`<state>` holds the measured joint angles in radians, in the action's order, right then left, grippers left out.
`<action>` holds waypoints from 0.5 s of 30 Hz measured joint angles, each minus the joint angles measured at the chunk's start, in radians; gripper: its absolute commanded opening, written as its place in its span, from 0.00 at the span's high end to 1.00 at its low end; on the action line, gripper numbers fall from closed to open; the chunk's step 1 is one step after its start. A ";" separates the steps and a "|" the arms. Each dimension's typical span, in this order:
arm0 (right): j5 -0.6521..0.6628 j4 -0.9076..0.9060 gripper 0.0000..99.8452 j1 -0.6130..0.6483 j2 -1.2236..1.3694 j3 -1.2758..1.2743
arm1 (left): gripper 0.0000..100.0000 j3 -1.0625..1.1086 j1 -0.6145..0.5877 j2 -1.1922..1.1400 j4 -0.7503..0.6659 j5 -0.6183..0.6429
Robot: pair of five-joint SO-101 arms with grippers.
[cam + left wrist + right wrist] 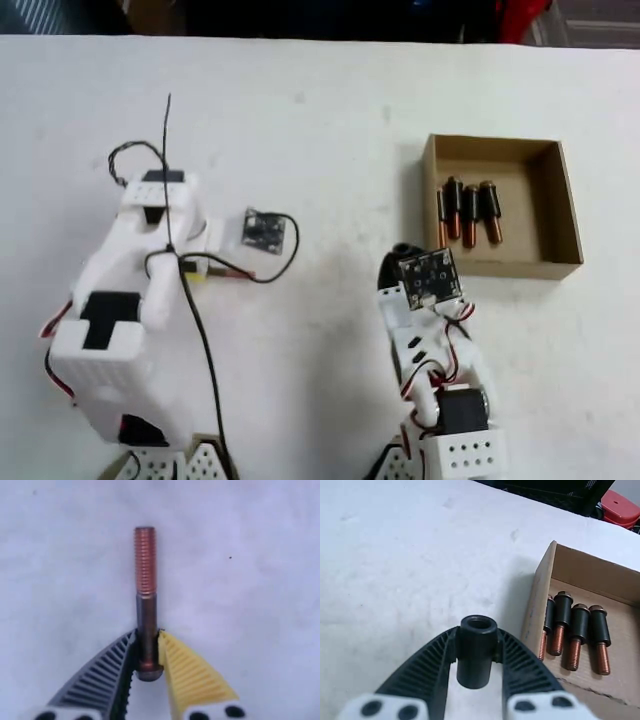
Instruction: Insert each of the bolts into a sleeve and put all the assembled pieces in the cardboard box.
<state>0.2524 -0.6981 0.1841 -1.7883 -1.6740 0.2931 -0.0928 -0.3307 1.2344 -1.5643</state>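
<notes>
A: Layout?
B: On the worktop [320, 100], cardboard box [566, 205] at three o'clock; right jaws clamp a sleeve [476, 652] nearby, left jaws pinch a bolt [145, 595] by its head end at nine.
A: Advice?
B: Line the bolt up with the sleeve's open end, then push straight.

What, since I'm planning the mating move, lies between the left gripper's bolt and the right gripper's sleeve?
High view: a black cable loop just past the bolt, then bare table up to the sleeve.

Copper bolt [145, 600] clamped near its head in L gripper [146, 633], black open-bore sleeve [476, 655] in R gripper [477, 634], 4 assembled pcs [468, 214] side-by-side in cardboard box [562, 200].
</notes>
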 measured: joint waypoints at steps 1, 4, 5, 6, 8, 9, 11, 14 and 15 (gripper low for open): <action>0.000 0.000 0.98 0.000 0.000 0.000 | 0.87 -0.012 0.000 -0.006 0.012 0.014; 0.000 0.000 0.98 0.000 0.000 0.000 | 0.87 -0.040 0.000 -0.012 0.018 0.052; 0.000 0.000 0.98 0.000 0.000 0.000 | 0.87 -0.046 0.000 -0.012 0.018 0.061; 0.000 0.000 0.98 0.000 0.000 0.000 | 0.87 -0.046 0.000 -0.012 0.018 0.069; 0.000 0.000 0.98 -0.006 0.000 0.000 | 0.87 -0.046 0.000 -0.012 0.018 0.075; 0.000 0.000 0.98 -0.015 0.000 0.000 | 0.86 -0.046 0.000 -0.012 0.018 0.078; 0.000 0.000 0.98 -0.026 0.000 0.000 | 0.86 -0.046 0.000 -0.012 0.021 0.078; 0.000 0.000 0.98 -0.026 0.000 0.000 | 0.86 -0.046 0.000 -0.012 0.060 0.078; 0.000 0.000 0.98 -0.026 0.000 0.000 | 0.86 -0.046 0.000 -0.012 0.072 0.078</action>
<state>0.2524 -0.6981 0.1580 -1.7883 -1.6740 0.2470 -0.0928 -0.3429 1.3065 -1.4860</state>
